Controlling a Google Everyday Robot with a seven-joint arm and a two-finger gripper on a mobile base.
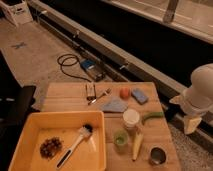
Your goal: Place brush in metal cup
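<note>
Reaching for it is the sketchy part, I reckon. The brush (74, 146) lies flat in the yellow tray (20, 131) at the near left of the table (70, 92), just beside a dark clump (50, 147). A low grab could scrape the tray floor or drag that clump along.

The metal cup (157, 156) sits at the near right corner, close to the table edge, with a yellow thing (137, 144) and the green cup (120, 138) nearby. A long handle in a small cup could tip it or nudge it off.

The brush's long axis runs diagonally. Its bristle head points far-right, roughly toward the white-lidded jar (131, 119), and its dark handle end points near-left.

The hand (192, 123) hangs off the table's right side, well apart from the brush, and it's open.
</note>
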